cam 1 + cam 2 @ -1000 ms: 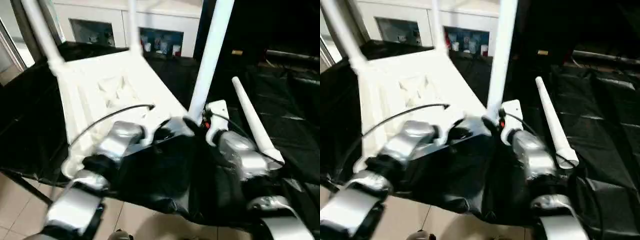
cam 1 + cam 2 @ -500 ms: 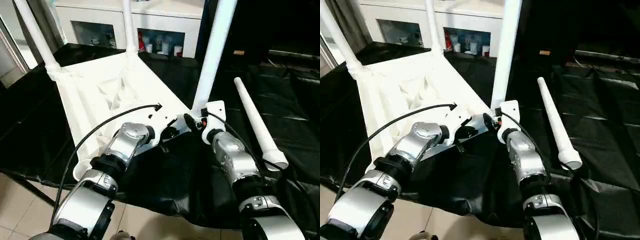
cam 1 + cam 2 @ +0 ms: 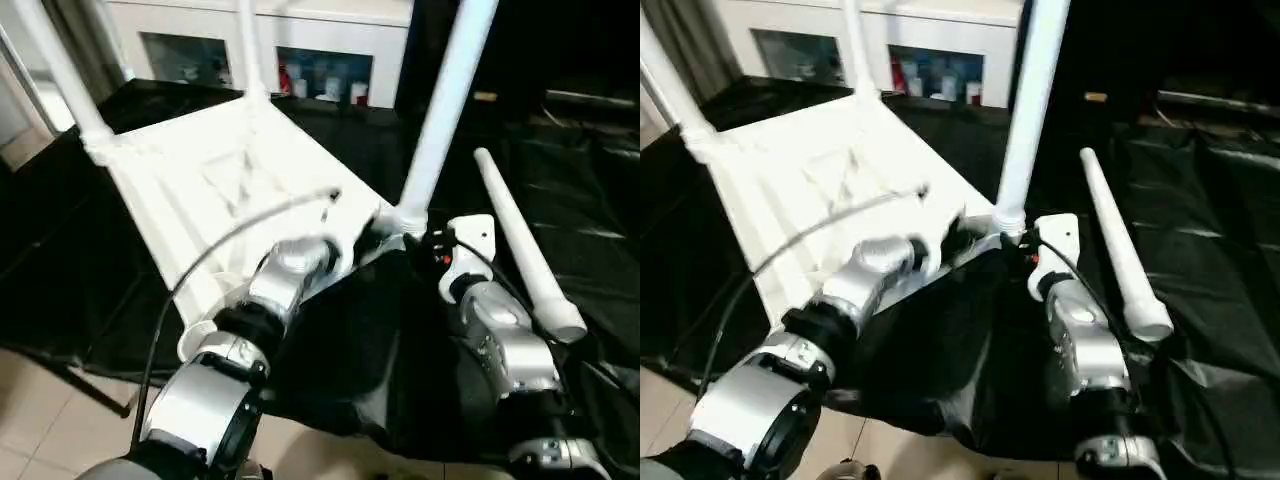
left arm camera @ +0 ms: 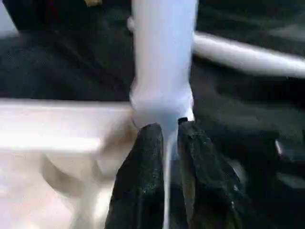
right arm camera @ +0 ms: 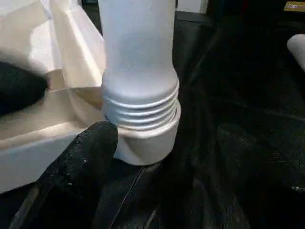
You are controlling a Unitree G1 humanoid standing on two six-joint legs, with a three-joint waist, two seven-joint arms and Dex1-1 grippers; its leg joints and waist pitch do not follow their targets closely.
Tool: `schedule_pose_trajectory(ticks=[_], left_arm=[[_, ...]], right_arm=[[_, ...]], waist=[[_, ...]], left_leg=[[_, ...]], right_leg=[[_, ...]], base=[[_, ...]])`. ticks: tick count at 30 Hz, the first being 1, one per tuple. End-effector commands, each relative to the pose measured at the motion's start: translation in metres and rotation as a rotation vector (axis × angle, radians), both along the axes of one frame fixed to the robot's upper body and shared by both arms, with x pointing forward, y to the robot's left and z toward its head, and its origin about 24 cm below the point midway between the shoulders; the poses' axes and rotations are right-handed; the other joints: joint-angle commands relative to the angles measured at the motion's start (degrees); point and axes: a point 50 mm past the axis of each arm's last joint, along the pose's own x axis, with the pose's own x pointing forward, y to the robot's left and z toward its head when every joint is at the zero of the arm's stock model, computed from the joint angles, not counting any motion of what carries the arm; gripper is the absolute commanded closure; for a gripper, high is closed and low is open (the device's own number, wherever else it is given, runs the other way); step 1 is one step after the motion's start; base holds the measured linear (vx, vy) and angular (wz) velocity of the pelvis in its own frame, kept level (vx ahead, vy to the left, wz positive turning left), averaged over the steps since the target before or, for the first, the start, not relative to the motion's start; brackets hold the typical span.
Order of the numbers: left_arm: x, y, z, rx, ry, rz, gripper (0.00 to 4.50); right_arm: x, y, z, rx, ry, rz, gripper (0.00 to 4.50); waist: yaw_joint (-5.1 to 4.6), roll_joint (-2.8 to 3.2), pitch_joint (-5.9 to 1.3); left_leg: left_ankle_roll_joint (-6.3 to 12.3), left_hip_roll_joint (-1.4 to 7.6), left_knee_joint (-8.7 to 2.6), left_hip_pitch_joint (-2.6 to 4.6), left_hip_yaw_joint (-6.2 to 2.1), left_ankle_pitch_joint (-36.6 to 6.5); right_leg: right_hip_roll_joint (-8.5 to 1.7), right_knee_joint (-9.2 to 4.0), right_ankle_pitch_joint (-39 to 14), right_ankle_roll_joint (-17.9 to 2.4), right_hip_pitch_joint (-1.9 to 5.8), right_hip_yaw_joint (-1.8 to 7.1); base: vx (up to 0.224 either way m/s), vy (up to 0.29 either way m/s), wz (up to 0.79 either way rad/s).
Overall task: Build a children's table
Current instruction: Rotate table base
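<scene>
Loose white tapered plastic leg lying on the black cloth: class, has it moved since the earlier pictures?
No. The loose white tapered plastic leg lies as before beside the upright white leg; the slight shift is the camera's.

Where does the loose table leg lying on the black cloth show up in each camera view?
Left eye view: the loose leg lies on the black cloth, right of the upright near leg.
Right eye view: the same place, right of that upright leg.
Left wrist view: the pale blurred bar behind the upright leg, probably it.
Right wrist view: perhaps the pale tip at the edge.
Shared landmark: the upright near leg in its corner socket.
</scene>
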Motion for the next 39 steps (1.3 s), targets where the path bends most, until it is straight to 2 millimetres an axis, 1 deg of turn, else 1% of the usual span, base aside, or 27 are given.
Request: schedule_pose_trajectory(ticks=[1,2,3,5,6,7,8,9,10,11,12,13,14,15,16,17,18,20,21,23,25,29,32,33,34,35,39], left_arm=[[0.007,0.015,0.014,-0.021,-0.055,0.065,3.48],[0.008,0.025,0.017,-0.011,-0.079,0.089,3.43],[0.008,0.034,0.02,-0.001,-0.099,0.11,3.29],[0.006,0.058,0.025,0.029,-0.126,0.163,3.29],[0.004,0.077,0.028,0.056,-0.142,0.212,3.2],[-0.002,0.099,0.032,0.086,-0.156,0.267,3.1],[-0.002,0.099,0.032,0.086,-0.156,0.267,3.1],[-0.006,0.117,0.034,0.122,-0.168,0.314,2.94],[-0.008,0.123,0.035,0.137,-0.174,0.33,2.86],[-0.017,0.147,0.036,0.207,-0.213,0.4,2.86],[-0.017,0.149,0.036,0.212,-0.216,0.405,2.72],[-0.022,0.161,0.036,0.253,-0.248,0.456,2.65],[-0.026,0.176,0.036,0.293,-0.284,0.537,2.56],[-0.029,0.186,0.036,0.323,-0.299,0.595,2.48],[-0.031,0.19,0.035,0.337,-0.306,0.621,2.48],[-0.037,0.203,0.036,0.387,-0.317,0.708,2.42],[-0.048,0.219,0.036,0.442,-0.307,0.828,2.25],[-0.057,0.229,0.033,0.461,-0.275,0.904,2.14],[-0.062,0.235,0.03,0.48,-0.252,0.944,2.01],[-0.066,0.239,0.028,0.494,-0.239,0.968,1.92],[-0.077,0.252,0.017,0.552,-0.172,1.01,1.68],[-0.086,0.253,0.0,0.573,-0.043,0.961,1.35],[-0.089,0.232,-0.014,0.494,0.115,0.809,1.12],[-0.091,0.222,-0.017,0.467,0.154,0.732,1.03],[-0.091,0.217,-0.018,0.465,0.163,0.697,0.92],[-0.091,0.211,-0.018,0.458,0.159,0.648,0.92],[-0.094,0.188,-0.017,0.422,0.199,0.469,0.54]], right_arm=[[-0.002,0.005,0.005,0.009,-0.015,0.012,0.75],[-0.004,0.008,0.006,0.005,-0.02,0.031,0.75],[-0.006,0.012,0.006,0.007,-0.022,0.05,0.75],[-0.011,0.019,0.005,0.029,-0.017,0.099,0.75],[-0.014,0.025,0.004,0.034,-0.012,0.136,0.75],[-0.018,0.031,0.001,0.024,-0.006,0.171,0.75],[-0.018,0.031,0.001,0.024,-0.006,0.171,0.75],[-0.019,0.034,0.0,0.012,-0.004,0.187,0.75],[-0.02,0.035,0.0,0.009,-0.005,0.192,0.75],[-0.021,0.038,-0.001,0.016,-0.003,0.2,0.75],[-0.021,0.038,-0.001,0.017,-0.003,0.2,0.75],[-0.021,0.038,-0.001,0.02,0.0,0.2,0.75],[-0.02,0.039,-0.002,0.022,0.008,0.2,0.75],[-0.02,0.039,-0.003,0.021,0.013,0.2,0.75],[-0.019,0.038,-0.003,0.021,0.015,0.201,0.75],[-0.019,0.039,-0.004,0.019,0.028,0.206,0.75],[-0.018,0.038,-0.005,0.0,0.042,0.22,0.75],[-0.017,0.037,-0.007,-0.015,0.052,0.229,0.75],[-0.016,0.037,-0.007,-0.021,0.059,0.224,0.75],[-0.016,0.037,-0.008,-0.025,0.064,0.22,0.75],[-0.014,0.038,-0.007,-0.023,0.064,0.222,0.75],[-0.013,0.04,-0.004,-0.022,0.059,0.233,0.75],[-0.01,0.034,0.0,-0.011,0.053,0.214,0.75],[-0.007,0.03,0.002,-0.01,0.058,0.2,0.75],[-0.006,0.028,0.004,-0.011,0.058,0.197,0.75],[-0.004,0.025,0.007,-0.026,0.055,0.189,0.75],[0.002,0.002,0.015,-0.162,0.078,0.132,0.75]], waist=[[-0.14,-0.32,-3.83],[-0.25,-0.39,-3.86],[-0.54,0.18,-3.71],[-0.8,0.09,-3.69],[-1.01,0.65,-3.86],[-1.38,0.88,-3.79],[-1.51,0.94,-3.87],[-1.58,1.29,-3.83],[-1.66,1.2,-3.72],[-1.61,1.19,-3.52],[-1.4,1.59,-3.65],[-1.44,1.08,-3.5],[-1.32,1.3,-3.49],[-1.19,1.03,-3.4],[-1.23,0.18,-3.27],[-1.06,0.49,-3.32],[-1.16,-0.36,-3.33],[-0.86,0.08,-3.32],[-0.88,-0.16,-3.2],[-0.74,-0.08,-3.22],[-0.68,-0.36,-3.18],[-0.79,-0.07,-3.21],[-0.4,0.26,-3.28],[-0.3,0.47,-3.24],[-0.34,0.23,-3.32],[-0.16,0.74,-3.36],[0.51,0.48,-3.33]], left_leg=[[4.69,0.34,-3.03,0.68,0.19,-9.62],[4.55,0.35,-3.01,0.69,0.16,-9.76],[4.16,0.33,-3.21,0.61,0.02,-10.56],[3.95,0.57,-3.36,0.51,-0.08,-10.92],[3.67,0.83,-3.47,0.61,-0.24,-11.12],[3.65,0.65,-3.36,0.6,-0.13,-10.96],[3.47,0.79,-3.36,0.62,-0.23,-10.65],[3.22,0.63,-3.26,0.95,-0.05,-11.0],[2.83,0.73,-3.39,0.78,-0.11,-11.37],[2.63,0.64,-3.5,0.7,-0.06,-11.67],[2.21,0.98,-3.55,0.93,-0.22,-12.3],[1.78,0.9,-3.67,0.98,-0.1,-12.88],[1.55,0.9,-3.64,1.09,-0.1,-13.04],[1.35,0.87,-3.74,0.92,-0.14,-12.97],[1.39,0.8,-3.8,0.92,0.07,-13.19],[1.17,0.79,-3.81,0.92,-0.03,-12.94],[1.15,0.89,-3.8,0.81,0.03,-12.35],[1.19,0.98,-3.79,0.94,-0.02,-11.66],[1.09,0.86,-3.76,1.02,0.1,-12.07],[0.48,0.83,-3.79,1.28,0.12,-13.43],[0.11,0.78,-3.92,1.13,-0.01,-14.41],[-0.34,0.58,-3.94,1.06,-0.11,-14.8],[-0.86,0.6,-3.87,1.42,-0.04,-15.03],[-1.0,0.59,-3.93,1.28,-0.12,-15.48],[-1.06,0.53,-3.89,1.19,-0.1,-15.17],[-1.12,0.56,-3.89,1.3,-0.21,-15.08],[-1.35,0.39,-3.67,1.3,-0.04,-13.99]], right_leg=[[-2.29,-3.92,-1.42,-13.04,3.65,1.34],[-2.28,-3.84,-1.7,-12.96,3.71,1.36],[-2.21,-3.94,-3.08,-12.7,3.65,1.25],[-2.32,-3.81,-3.32,-12.85,3.83,1.27],[-2.33,-3.53,-2.71,-13.14,3.85,1.21],[-2.05,-3.58,-2.06,-13.27,3.59,1.21],[-2.16,-3.39,-1.31,-13.49,3.67,1.24],[-1.88,-3.61,-1.72,-13.73,3.22,1.22],[-1.95,-3.53,-2.4,-13.84,3.37,1.24],[-1.9,-3.68,-3.32,-13.65,3.27,1.22],[-2.13,-3.59,-3.95,-13.34,3.12,1.29],[-1.82,-3.78,-4.66,-12.74,2.99,1.26],[-1.89,-3.69,-4.79,-12.64,2.88,1.38],[-1.94,-3.58,-5.14,-12.17,2.98,1.43],[-1.77,-3.88,-6.05,-11.7,2.84,1.45],[-1.9,-3.76,-6.67,-11.11,2.86,1.52],[-1.82,-3.65,-5.91,-10.69,2.89,1.53],[-2.0,-3.45,-6.28,-10.53,2.75,1.54],[-1.88,-3.76,-7.3,-10.32,2.48,1.57],[-1.79,-3.89,-8.47,-10.03,2.18,1.64],[-1.81,-3.95,-9.29,-9.33,2.19,1.68],[-1.67,-3.91,-8.83,-8.86,2.08,1.72],[-1.64,-3.81,-7.85,-9.68,1.84,1.77],[-1.67,-3.78,-7.59,-9.95,1.89,1.77],[-1.65,-3.7,-6.87,-10.06,2.1,1.75],[-1.69,-3.65,-6.43,-10.13,2.08,1.73],[-1.57,-3.62,-5.77,-10.01,2.33,1.69]], base=[[0.0,0.0,0.0],[0.0,0.0,0.0],[0.0,0.0,0.0],[0.0,0.0,0.0],[0.0,0.0,0.0],[0.0,0.0,0.0],[0.0,0.0,0.0],[0.0,0.0,0.0],[0.0,0.0,0.0],[0.0,0.0,0.0],[0.0,0.0,0.0],[0.0,0.0,0.0],[0.0,0.0,0.0],[0.0,0.0,0.0],[0.0,0.0,0.0],[0.0,0.0,0.0],[0.0,0.0,0.0],[0.0,0.0,0.0],[0.0,0.0,0.0],[0.0,0.0,0.0],[0.0,0.0,0.0],[0.0,0.0,0.0],[0.0,0.0,0.0],[0.0,0.0,0.0],[0.0,0.0,0.0],[0.0,0.0,0.0],[0.0,0.0,0.0]])
